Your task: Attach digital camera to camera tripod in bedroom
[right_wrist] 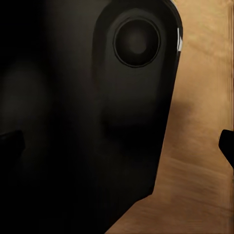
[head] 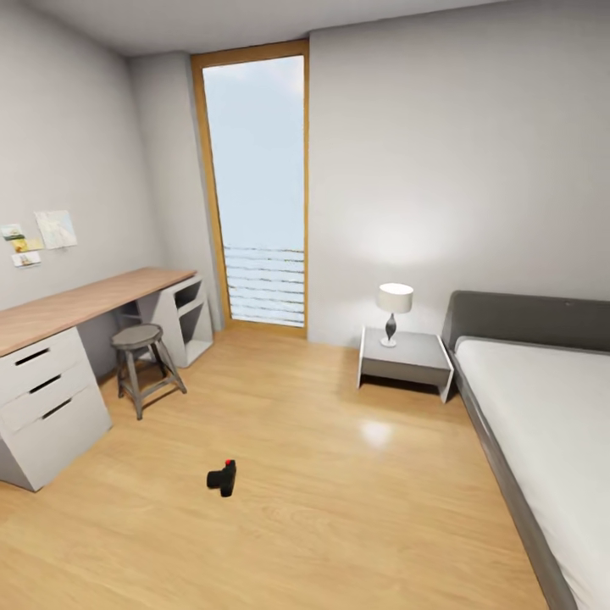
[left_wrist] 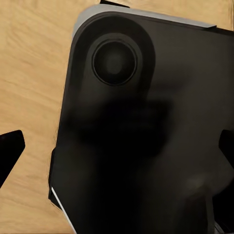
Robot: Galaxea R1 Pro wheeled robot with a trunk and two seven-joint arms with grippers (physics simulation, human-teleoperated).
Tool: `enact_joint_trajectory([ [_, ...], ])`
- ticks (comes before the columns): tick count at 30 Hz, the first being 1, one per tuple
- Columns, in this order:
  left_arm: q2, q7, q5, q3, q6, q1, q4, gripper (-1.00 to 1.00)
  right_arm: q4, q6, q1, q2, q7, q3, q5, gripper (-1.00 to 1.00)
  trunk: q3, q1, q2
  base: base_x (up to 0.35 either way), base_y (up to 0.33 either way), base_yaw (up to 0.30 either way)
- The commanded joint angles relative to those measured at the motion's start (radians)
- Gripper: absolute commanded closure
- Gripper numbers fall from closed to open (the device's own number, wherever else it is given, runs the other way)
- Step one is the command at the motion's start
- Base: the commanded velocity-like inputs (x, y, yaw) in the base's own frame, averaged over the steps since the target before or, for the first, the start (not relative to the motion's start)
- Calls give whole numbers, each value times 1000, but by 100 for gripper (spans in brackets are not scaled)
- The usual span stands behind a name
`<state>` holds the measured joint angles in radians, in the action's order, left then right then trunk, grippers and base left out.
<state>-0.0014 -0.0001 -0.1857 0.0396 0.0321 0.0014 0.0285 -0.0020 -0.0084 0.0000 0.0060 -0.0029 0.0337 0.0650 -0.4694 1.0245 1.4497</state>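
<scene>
The digital camera (head: 222, 479), small and black with a red button on top, lies on the light wood floor of the bedroom, in the lower middle of the head view. The camera tripod is out of view. In the left wrist view my left gripper (left_wrist: 117, 148) is open, with one black fingertip (left_wrist: 10, 145) at each side edge and nothing between them. My right gripper (right_wrist: 119, 142) is open too, its fingertips (right_wrist: 227, 144) spread wide. Both wrist cameras look down past a dark rounded part of the robot (left_wrist: 141, 126) onto the floor.
A wood-topped white desk (head: 59, 339) runs along the left wall, with a short grey round-seated stool (head: 141, 364) beside it. A grey nightstand (head: 405, 360) with a lamp (head: 394, 312) stands against the far wall. The grey bed (head: 542, 424) is at right and the tall window (head: 258, 186) is straight ahead.
</scene>
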Motion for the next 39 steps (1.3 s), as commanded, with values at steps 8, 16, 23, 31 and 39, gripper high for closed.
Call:
enact_joint_trajectory([
  [8, 0, 0, -5, 5, 3, 0, 1, -100, 0, -2, 0, 1, -1, 3, 7, -100, -1, 1, 0, 287, -148, 0],
  [16, 0, 0, -5, 5, 3, 0, 1, -100, 0, -4, 0, -2, -2, 3, 8, -100, -1, 1, 0, 288, -148, 32],
  [23, 0, 0, -5, 5, 3, 0, 1, -100, 0, -4, 0, -5, -2, 3, 8, -100, -1, 1, 0, 288, -148, 225],
  [31, 0, 0, -5, 6, 3, 0, 1, -100, 0, -4, 0, -6, -2, 3, 9, -100, -1, 1, 0, 288, -148, 265],
  [39, 0, 0, -5, 6, 3, 0, 1, -100, 0, -4, 0, -7, -2, 3, 9, -100, -1, 1, 0, 288, -145, 270],
])
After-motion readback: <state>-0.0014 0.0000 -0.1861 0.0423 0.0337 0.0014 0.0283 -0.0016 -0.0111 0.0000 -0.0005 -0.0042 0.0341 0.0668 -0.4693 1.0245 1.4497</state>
